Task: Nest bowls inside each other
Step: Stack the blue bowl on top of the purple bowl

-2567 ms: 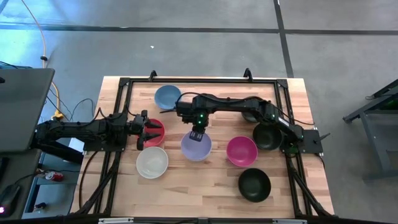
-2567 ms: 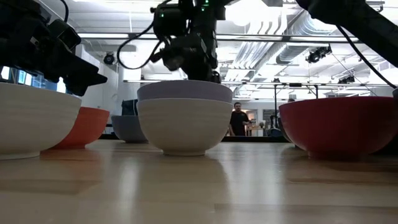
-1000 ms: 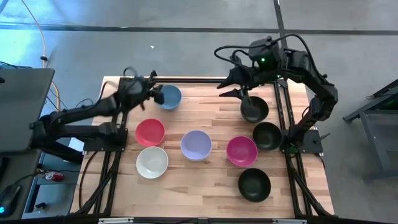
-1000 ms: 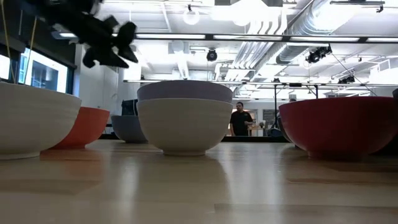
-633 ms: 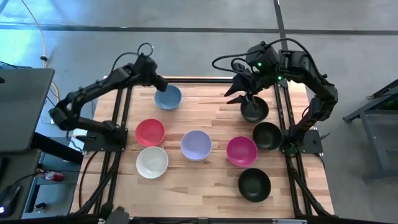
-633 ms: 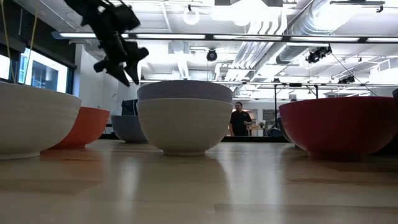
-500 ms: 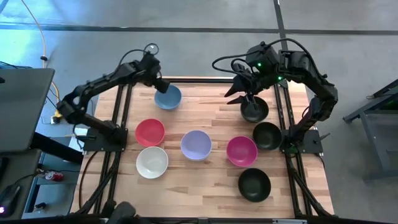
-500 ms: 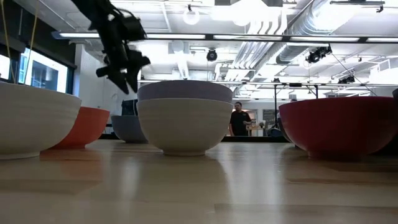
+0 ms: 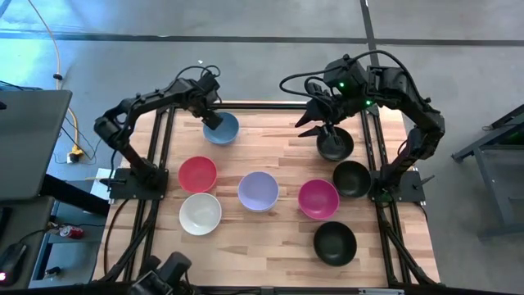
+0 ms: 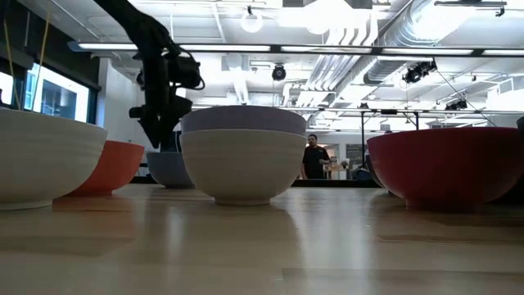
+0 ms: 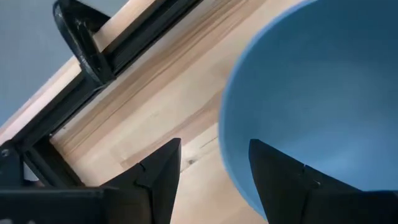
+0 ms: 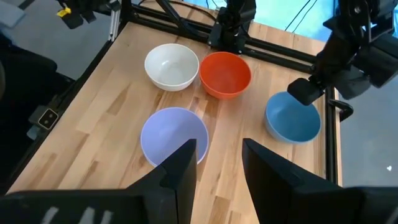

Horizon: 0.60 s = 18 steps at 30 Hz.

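Progress, as judged from the layout: little nesting done. High view shows eight bowl positions on the counter (image 9: 278, 246), all apart from one another. Low view suggests the lavender bowl (image 9: 258, 191) sits inside a white one, so that pair looks done; the rest remain

Left to right across the counter:
- white bowl (image 9: 201, 213), near front left, alone
- red-pink bowl (image 9: 197, 174), just behind it, alone
- blue bowl (image 9: 221, 128), far left corner. Left gripper (image 9: 211, 120) is down at its rim; in the left wrist view the fingers (image 11: 155, 171) are spread, one outside the wall, one over the blue interior, rim between them. Not closed on it yet
- lavender bowl, centre
- magenta bowl (image 9: 318, 199), right of centre
- black bowls: one at front (image 9: 335, 242), one at the right edge (image 9: 351, 178), one at far right (image 9: 334, 146)
- right gripper (image 9: 315, 120) hangs above the counter just left of the far black bowl, fingers apart, holding nothing

Next likely step: pinch the blue rim and lift
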### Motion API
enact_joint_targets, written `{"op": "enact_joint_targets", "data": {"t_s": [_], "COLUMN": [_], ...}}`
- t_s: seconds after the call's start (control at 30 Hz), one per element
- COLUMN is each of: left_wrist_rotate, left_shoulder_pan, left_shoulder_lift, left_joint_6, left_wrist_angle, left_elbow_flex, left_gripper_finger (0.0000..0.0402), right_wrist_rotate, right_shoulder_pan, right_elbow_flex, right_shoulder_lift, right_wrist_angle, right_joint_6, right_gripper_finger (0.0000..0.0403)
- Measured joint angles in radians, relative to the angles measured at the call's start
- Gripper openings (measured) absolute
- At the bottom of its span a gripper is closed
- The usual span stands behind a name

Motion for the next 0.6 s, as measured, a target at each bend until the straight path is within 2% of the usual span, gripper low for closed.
{"op": "enact_joint_targets", "data": {"t_s": [0.23,0.6], "left_wrist_rotate": [0.095,0.095], "left_shoulder_pan": [-0.001,0.000], "left_shoulder_lift": [0.032,0.052], "left_joint_6": [0.027,0.027], "left_wrist_angle": [0.002,0.004], "left_elbow_flex": [0.000,0.000], "left_gripper_finger": [0.0179,0.0179], "right_wrist_rotate": [-0.005,-0.007], "right_shoulder_pan": [0.000,0.000], "right_elbow_flex": [0.000,-0.003], "right_shoulder_lift": [0.000,0.000], "right_wrist_angle": [0.016,0.029], "right_joint_6": [0.001,0.038], "right_gripper_finger": [0.0121,0.0121]}}
